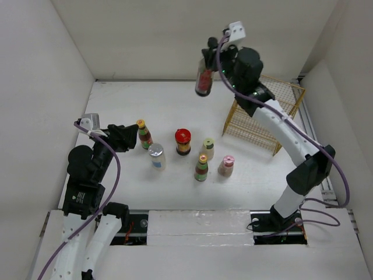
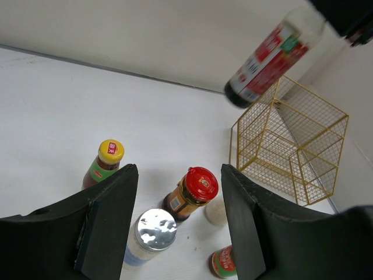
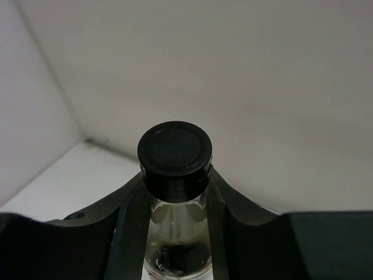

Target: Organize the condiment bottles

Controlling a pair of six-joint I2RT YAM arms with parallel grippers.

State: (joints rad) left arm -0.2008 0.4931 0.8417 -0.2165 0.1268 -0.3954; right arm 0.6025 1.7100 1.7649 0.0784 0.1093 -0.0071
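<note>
The left wrist view alone shows the left gripper (image 2: 178, 192) parted and empty, with a yellow-cap bottle (image 2: 105, 166) just outside one finger, near the table's (image 1: 175, 105) left edge. The top view shows five more bottles (image 1: 183, 142) standing mid-table. The right wrist view shows the right gripper (image 3: 175, 198) clamped on the black-cap bottle (image 3: 175, 153). That bottle is raised over the far edge, left of the basket (image 1: 265, 114).

White table (image 1: 175, 105), six small condiment bottles (image 1: 183, 142) standing clustered mid-table, gold wire basket (image 1: 265, 116) at far right
</note>
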